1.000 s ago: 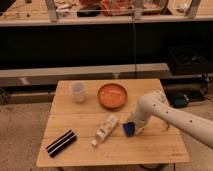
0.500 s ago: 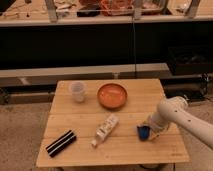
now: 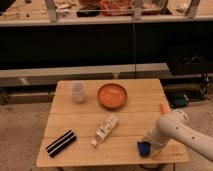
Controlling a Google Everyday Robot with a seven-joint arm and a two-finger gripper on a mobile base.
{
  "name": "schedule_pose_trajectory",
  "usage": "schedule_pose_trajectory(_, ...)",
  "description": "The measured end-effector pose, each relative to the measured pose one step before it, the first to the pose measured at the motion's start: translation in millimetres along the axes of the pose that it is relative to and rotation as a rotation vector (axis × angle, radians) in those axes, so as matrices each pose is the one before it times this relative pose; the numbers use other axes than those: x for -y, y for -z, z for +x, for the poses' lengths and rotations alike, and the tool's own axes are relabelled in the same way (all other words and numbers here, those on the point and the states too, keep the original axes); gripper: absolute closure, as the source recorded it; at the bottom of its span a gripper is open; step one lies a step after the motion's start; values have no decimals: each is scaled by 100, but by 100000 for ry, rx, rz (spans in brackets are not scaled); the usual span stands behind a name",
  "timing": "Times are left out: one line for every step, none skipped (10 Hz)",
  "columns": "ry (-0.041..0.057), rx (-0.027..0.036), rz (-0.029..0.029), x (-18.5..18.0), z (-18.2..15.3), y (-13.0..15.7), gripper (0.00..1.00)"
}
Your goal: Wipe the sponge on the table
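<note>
The small blue sponge [image 3: 144, 148] rests on the light wooden table [image 3: 75, 117] near its front right edge. My gripper [image 3: 148, 143] reaches down from the white arm [image 3: 175, 131] on the right and is shut on the sponge, pressing it against the planks. The gripper hides the sponge's right edge.
An orange bowl [image 3: 112, 95] and a white cup [image 3: 77, 91] stand at the back of the table. A white bottle [image 3: 105, 129] lies in the middle and a black-and-white striped block [image 3: 61, 142] at the front left. A dark shelf unit [image 3: 100, 45] runs behind.
The gripper has dragged the sponge from beside the bottle to the right, then toward the table's front edge. The other objects have not moved.
</note>
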Motion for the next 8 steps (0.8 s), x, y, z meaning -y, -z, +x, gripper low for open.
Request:
schedule_pose_trajectory(2913,1242,125,-4,-1091,-345,96)
schedule_pose_trajectory(4543,1402,1129,666,-1065,-211,96)
schedule_pose_trajectory(3688,1063,1284,991,-664,2,96)
schedule_pose_trajectory(5253,2510,2266,1658,-675,19,96)
schedule_pose_trajectory(6159,2625,2392,2191,-700,-41,96)
schedule_pose_trajectory(4692,1071,907,1660,-548,-97,96)
schedule_pose_trajectory(3330,0,-172,1399,-292,-207,96)
schedule_pose_trajectory(4612,-792,-1351,1842,-128,-328,96)
